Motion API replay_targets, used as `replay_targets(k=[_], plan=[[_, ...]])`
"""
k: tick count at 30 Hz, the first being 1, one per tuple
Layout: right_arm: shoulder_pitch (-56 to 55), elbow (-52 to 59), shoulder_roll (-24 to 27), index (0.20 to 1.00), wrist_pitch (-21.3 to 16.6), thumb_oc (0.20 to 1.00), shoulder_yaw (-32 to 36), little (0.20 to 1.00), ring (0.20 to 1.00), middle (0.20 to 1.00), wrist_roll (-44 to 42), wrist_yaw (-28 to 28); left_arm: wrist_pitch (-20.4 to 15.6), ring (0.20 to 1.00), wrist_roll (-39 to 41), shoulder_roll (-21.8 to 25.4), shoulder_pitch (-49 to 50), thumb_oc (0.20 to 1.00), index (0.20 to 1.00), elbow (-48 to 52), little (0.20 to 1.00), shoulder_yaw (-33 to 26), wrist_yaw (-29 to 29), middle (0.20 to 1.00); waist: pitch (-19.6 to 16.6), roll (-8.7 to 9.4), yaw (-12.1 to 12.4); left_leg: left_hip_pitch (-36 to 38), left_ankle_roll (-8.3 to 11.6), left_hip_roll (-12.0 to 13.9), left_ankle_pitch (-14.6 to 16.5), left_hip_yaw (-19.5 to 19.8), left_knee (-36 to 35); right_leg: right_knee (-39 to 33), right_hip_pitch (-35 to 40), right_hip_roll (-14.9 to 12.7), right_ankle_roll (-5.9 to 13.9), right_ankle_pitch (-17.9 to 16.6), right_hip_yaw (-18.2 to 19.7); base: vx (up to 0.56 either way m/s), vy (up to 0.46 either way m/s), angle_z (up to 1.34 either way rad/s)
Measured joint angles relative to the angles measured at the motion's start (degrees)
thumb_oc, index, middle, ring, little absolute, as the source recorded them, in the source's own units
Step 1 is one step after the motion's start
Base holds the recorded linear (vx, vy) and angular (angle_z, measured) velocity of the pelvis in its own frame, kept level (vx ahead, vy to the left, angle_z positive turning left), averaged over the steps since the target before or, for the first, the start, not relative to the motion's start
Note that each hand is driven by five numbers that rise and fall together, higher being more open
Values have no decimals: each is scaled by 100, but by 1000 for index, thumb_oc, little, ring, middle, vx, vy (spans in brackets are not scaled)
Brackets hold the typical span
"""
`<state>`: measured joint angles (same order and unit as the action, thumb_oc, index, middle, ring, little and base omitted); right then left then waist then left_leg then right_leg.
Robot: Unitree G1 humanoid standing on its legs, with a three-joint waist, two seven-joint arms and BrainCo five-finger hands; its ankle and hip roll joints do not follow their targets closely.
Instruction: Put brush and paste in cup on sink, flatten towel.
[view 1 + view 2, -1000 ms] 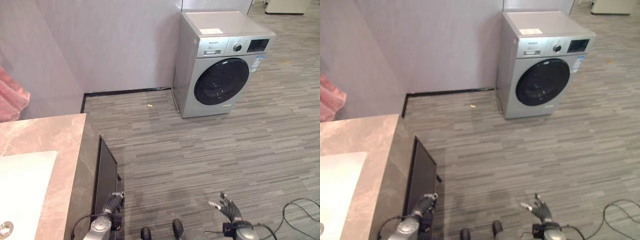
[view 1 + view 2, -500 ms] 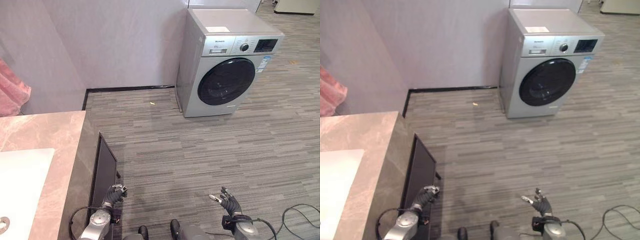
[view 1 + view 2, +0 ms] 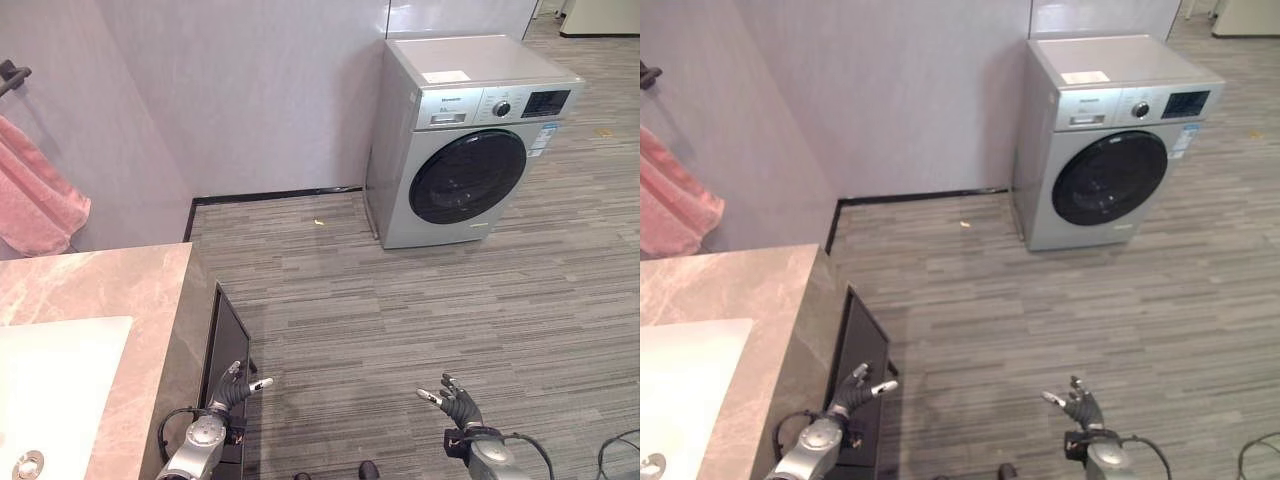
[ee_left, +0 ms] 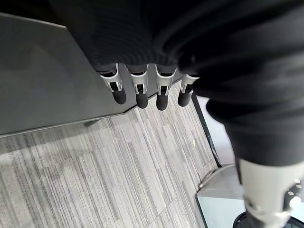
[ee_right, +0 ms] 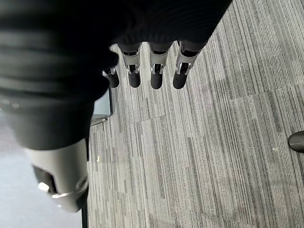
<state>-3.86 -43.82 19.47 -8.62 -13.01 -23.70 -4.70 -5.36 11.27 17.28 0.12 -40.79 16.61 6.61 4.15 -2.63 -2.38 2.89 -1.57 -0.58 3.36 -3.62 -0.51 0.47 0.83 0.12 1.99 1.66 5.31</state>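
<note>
Grey plank floor [image 3: 400, 310] takes most of the head views; pale wall [image 3: 250, 90] runs along its far edge with a dark skirting strip at the base; a small light scrap [image 3: 319, 222] lies on the floor near that strip.
Silver washing machine [image 3: 470, 135] stands against the wall at the floor's far right, dark round door facing outward, a white sheet on its top.
Marble counter [image 3: 110, 290] comes in from the near left, its dark side panel [image 3: 225, 350] facing the floor; white sink [image 3: 55, 380] is set into the counter's near part, drain at its near edge.
Pink towel [image 3: 35, 200] hangs bunched from a dark wall bar above the counter's far left corner; brush, paste and cup cannot be made out.
Left hand [image 3: 236, 386] is low beside the counter's side panel, fingers straight, holding nothing; its wrist view adds the fingers [image 4: 137, 92] in a row over the dark panel, plus a corner of the machine.
Right hand [image 3: 455, 402] hovers above the floor's near edge, relaxed and empty; its wrist view shows the fingers [image 5: 156, 71] over bare planks.
</note>
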Motion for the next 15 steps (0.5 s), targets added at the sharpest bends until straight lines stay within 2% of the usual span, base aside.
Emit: replay_targets(k=[6, 11, 15], plan=[[14, 49, 14, 1000, 8, 1000, -1, 1000, 1000, 1000, 33, 26, 1, 1000, 0, 1, -11, 1000, 1000, -122, 1000, -10, 4, 1000, 20, 30, 4, -15, 1, -3, 1, -2, -14, -63, 7, -5, 7, -13, 2, 11, 11, 0], [12, 41, 14, 1000, 10, 1000, 3, 1000, 1000, 1000, 105, 42, 2, 1000, -9, 1, 5, 1000, 1000, -169, 1000, -17, 52, 1000, 103, 126, 9, -42, -2, -4, 8, -20, -27, -18, -51, -2, 15, -6, 19, 19, 22, -1], [24, 42, 13, 1000, 19, 1000, 21, 1000, 1000, 1000, 163, 56, 9, 1000, -19, 3, 2, 1000, 1000, -171, 1000, -33, 109, 1000, 219, 209, 27, -122, -54, -69, 50, -69, 27, 369, -301, -9, 82, 129, 48, 38, 82, -7]])
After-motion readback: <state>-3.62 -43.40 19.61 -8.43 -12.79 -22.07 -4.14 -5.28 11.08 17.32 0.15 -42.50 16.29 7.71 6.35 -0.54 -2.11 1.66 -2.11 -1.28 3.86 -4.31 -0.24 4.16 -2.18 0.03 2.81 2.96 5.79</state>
